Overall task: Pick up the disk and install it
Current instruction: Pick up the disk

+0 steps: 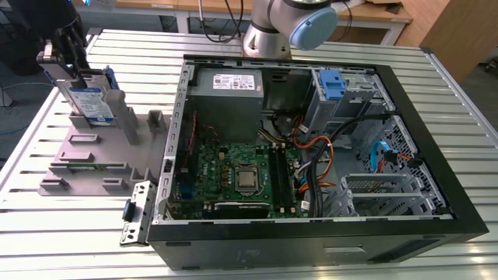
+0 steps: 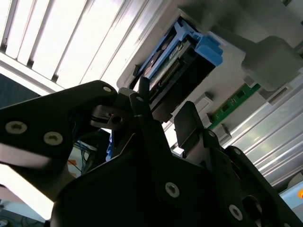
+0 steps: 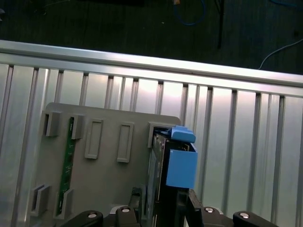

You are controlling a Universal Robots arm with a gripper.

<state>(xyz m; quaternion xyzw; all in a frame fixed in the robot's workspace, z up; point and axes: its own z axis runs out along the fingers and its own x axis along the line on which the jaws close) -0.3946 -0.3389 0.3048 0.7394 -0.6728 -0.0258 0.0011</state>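
Note:
The disk (image 1: 93,104) stands upright in a slot of the grey holder (image 1: 86,154), at the exterior view's left. It is silver with a white-and-blue label and a blue carrier frame. My gripper (image 1: 78,76) reaches down onto its upper end. In both wrist views the disk (image 3: 173,165) (image 2: 182,61) sits between the two black fingers (image 3: 143,201) (image 2: 142,97), which press against its flat sides. The gripper (image 3: 165,201) (image 2: 165,106) is shut on the disk, whose lower end still rests in the holder (image 3: 109,179).
The open computer case (image 1: 311,236) lies at the exterior view's right, with the motherboard (image 1: 241,175), a grey power-supply box (image 1: 230,87), a blue clip (image 1: 333,84) by the drive bay and loose cables. A green memory stick (image 3: 66,161) sits in the holder. A slatted metal table (image 1: 46,233) lies beneath.

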